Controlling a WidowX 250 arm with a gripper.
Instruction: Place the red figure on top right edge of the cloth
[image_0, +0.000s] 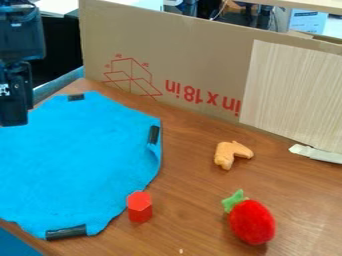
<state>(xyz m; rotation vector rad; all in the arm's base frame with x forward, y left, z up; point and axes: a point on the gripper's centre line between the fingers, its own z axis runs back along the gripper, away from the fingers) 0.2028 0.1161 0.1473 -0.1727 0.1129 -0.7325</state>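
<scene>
My gripper (16, 102) hangs at the upper left edge, over the back left part of the blue cloth (73, 160). The red figure (139, 207), a small hexagonal block, stands upright at the cloth's lower right edge, well away from my gripper. Black tape pieces show along the border of the cloth: one at its back corner, one on its right edge and one at the front.
A red plush strawberry (252, 223) with a green top lies at the front right. Behind it is an orange-tan curved piece (231, 153). A cardboard panel (180, 55) walls off the table's back, with white material (316, 153) by its right foot.
</scene>
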